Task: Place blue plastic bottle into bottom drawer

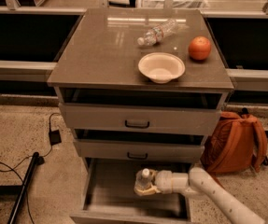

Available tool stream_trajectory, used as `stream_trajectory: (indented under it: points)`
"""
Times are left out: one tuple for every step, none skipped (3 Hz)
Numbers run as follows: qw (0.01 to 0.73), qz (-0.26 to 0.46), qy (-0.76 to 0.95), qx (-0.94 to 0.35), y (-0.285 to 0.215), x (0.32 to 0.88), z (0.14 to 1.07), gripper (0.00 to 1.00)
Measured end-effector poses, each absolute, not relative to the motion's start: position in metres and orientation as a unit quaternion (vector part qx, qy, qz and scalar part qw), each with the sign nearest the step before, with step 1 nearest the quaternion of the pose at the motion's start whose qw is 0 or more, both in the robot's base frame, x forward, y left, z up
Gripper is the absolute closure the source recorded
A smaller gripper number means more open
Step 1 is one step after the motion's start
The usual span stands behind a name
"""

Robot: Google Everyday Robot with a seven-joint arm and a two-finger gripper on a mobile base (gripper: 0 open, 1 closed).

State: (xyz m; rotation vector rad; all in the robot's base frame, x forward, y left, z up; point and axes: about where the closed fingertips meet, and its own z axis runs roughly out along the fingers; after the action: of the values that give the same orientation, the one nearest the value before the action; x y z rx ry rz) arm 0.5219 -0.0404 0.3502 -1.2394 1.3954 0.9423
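One hand point(144, 189) clamps the blue plastic bottle point(144, 177) over the open bottom drawer point(109, 186).

Grey cabinet point(101, 118) with its bottom drawer point(110, 190) pulled open. The gripper point(146, 188), on a white arm point(208, 190) entering from the lower right, is over the drawer's interior, its jaws clasping the upright blue plastic bottle point(145, 175). On the worktop point(101, 55): a white bowl point(161, 67), an orange point(199, 48) and a small bottle point(158, 32) lying on its side. An orange backpack point(236, 141) sits beside the cabinet.
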Motion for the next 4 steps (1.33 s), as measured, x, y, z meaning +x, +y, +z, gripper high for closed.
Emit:
stream_trajectory:
  points:
    - [0.486, 0.441, 0.578, -0.485, -0.029, 0.501, 0.276, 1.00]
    - [0.503, 0.467, 0.570, -0.453, -0.024, 0.493, 0.241, 1.00]
    - [0.503, 0.467, 0.572, -0.449, -0.025, 0.493, 0.235, 1.00]
    - [0.502, 0.465, 0.573, -0.451, -0.024, 0.493, 0.235, 0.74]
